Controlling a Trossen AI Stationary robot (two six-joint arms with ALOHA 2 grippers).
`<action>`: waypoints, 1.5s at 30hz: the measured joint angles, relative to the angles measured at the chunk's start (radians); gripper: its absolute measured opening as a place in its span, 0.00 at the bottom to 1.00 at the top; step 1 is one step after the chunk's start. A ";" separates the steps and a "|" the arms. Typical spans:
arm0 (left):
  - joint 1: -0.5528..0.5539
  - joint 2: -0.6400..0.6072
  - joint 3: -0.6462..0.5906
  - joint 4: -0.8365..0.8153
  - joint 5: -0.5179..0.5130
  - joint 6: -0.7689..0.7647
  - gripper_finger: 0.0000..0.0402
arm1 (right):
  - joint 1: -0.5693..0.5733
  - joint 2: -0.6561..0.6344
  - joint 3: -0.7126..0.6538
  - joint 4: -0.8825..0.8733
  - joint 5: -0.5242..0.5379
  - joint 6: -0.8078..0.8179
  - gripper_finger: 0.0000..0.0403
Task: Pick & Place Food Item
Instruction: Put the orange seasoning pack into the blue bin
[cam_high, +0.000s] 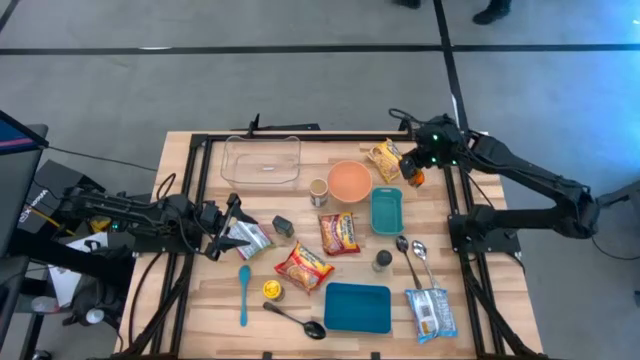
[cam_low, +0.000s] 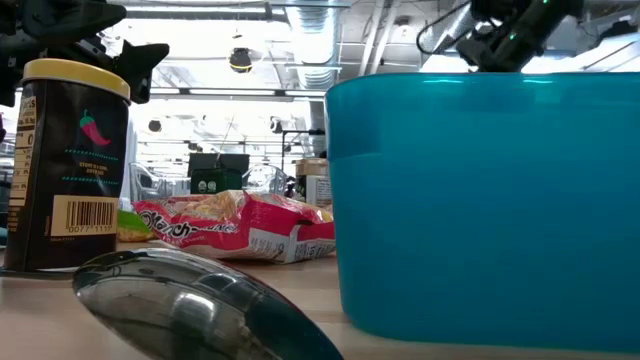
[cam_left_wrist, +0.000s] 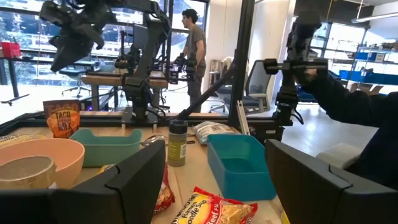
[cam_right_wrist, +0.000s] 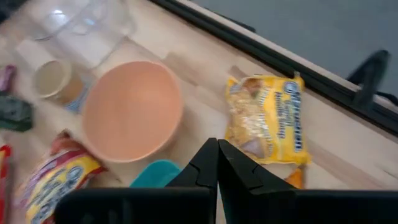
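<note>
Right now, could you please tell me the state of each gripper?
Left gripper: open, holding nothing, by the silver packet.
Right gripper: fingers shut, holding nothing, above the yellow snack bag.

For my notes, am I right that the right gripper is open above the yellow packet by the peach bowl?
Not quite: the right gripper is shut, its fingers pressed together in the right wrist view. The rest holds: it hangs above the yellow packet beside the peach bowl.

Two dark jointed arms, green lights glowing, black angular fingers (cam_left_wrist: 146, 177).
</note>
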 joint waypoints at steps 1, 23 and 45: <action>0.000 0.000 0.000 0.000 0.000 0.000 0.67 | -0.017 0.004 0.000 0.000 0.000 0.000 0.00; 0.000 0.000 0.000 0.000 0.000 0.000 0.67 | -0.252 0.012 0.000 -0.032 -0.045 -0.026 0.00; 0.000 0.000 0.000 0.000 0.000 0.000 0.67 | -0.278 0.012 0.042 -0.109 -0.041 -0.071 0.25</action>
